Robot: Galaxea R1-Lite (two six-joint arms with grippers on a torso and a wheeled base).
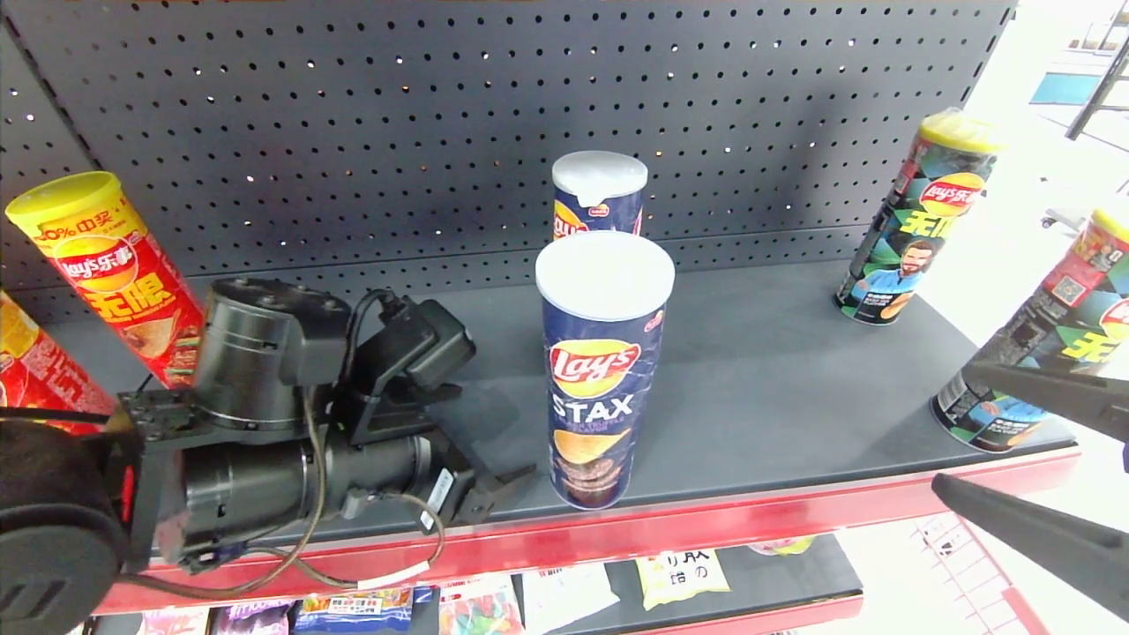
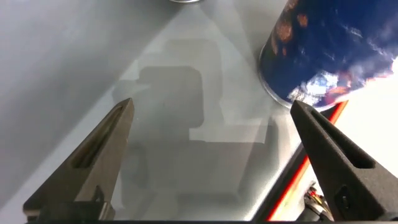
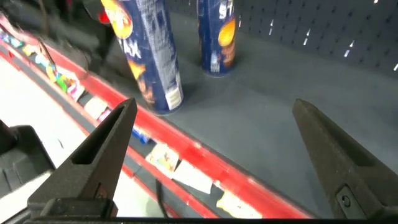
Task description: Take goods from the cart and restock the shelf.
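A blue chips can [image 1: 600,379] with a white lid stands upright near the front edge of the grey shelf [image 1: 776,379]; a second blue can [image 1: 598,198] stands behind it by the pegboard. My left gripper [image 1: 507,485] lies low on the shelf just left of the front can, open and empty. From the left wrist, that gripper [image 2: 212,106] frames bare shelf, with the blue can [image 2: 329,50] just beyond one fingertip. My right gripper [image 1: 957,428] hovers open at the shelf's right end. The right wrist gripper [image 3: 216,106] looks toward both blue cans [image 3: 152,56].
Yellow-and-red cans [image 1: 106,265] stand at the shelf's left end. Two dark cans with yellow lids [image 1: 917,220] [image 1: 1032,353] stand at the right, the nearer one just behind my right gripper's upper finger. Below the red front lip [image 1: 794,507], packets [image 1: 670,573] lie on a lower shelf.
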